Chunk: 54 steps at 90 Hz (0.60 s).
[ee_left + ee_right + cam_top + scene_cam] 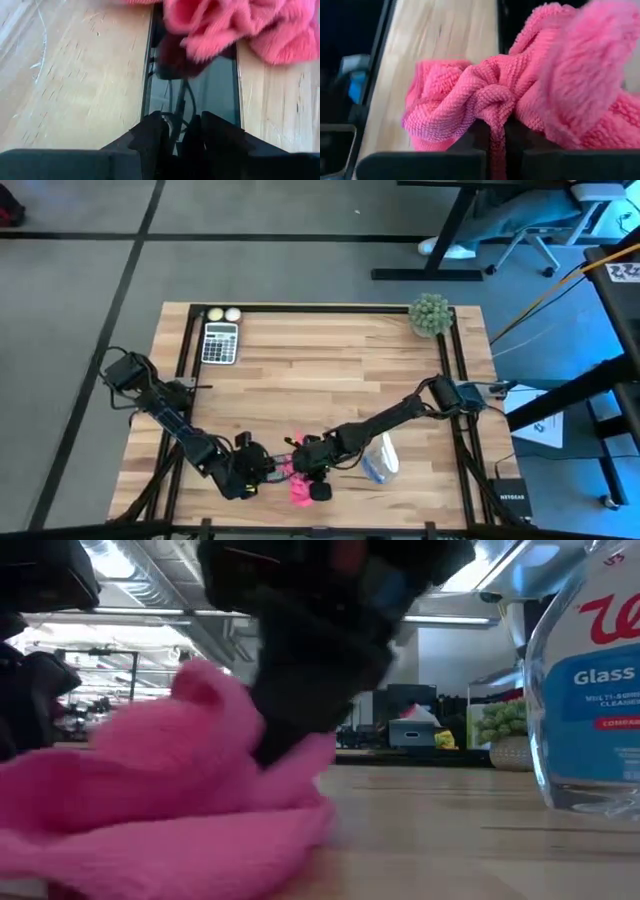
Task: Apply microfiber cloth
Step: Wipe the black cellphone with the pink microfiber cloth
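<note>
The pink cloth lies bunched near the front edge of the wooden table, between the two arms, draped over one end of a black phone. The right gripper pinches a fold of the cloth between its fingers, pressing down on it. The left gripper sits low at the phone's other end, its fingers close together on the phone's edge, just beside the cloth. A spray bottle stands close by under the right arm. Farther back stand a calculator, two small balls and a little green plant.
</note>
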{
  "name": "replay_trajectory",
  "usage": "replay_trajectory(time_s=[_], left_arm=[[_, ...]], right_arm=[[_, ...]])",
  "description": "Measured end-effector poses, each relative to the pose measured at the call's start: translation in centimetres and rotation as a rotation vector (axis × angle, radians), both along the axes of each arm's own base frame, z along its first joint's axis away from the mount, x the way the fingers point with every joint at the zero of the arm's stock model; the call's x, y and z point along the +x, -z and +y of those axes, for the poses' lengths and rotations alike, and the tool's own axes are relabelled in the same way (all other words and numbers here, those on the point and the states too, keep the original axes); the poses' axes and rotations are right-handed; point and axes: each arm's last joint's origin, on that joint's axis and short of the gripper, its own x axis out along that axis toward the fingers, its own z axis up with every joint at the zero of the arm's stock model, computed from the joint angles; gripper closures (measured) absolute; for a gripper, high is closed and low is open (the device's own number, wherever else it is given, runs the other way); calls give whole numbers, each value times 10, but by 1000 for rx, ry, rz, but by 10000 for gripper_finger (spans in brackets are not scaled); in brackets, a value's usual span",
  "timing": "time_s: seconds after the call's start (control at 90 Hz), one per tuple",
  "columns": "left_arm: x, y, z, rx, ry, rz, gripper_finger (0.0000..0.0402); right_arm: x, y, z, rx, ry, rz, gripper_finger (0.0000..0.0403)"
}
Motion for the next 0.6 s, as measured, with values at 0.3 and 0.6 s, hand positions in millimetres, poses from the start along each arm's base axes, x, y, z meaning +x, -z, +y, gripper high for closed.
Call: replay_trajectory(time_s=[0.3, 0.6], left_arm=[[0, 0, 0, 1, 3, -1, 273], [0, 0, 0, 5, 9, 2, 273]], right_arm=[[30, -27, -3, -37, 139, -432, 400], [41, 42, -9, -6, 175, -328, 400]])
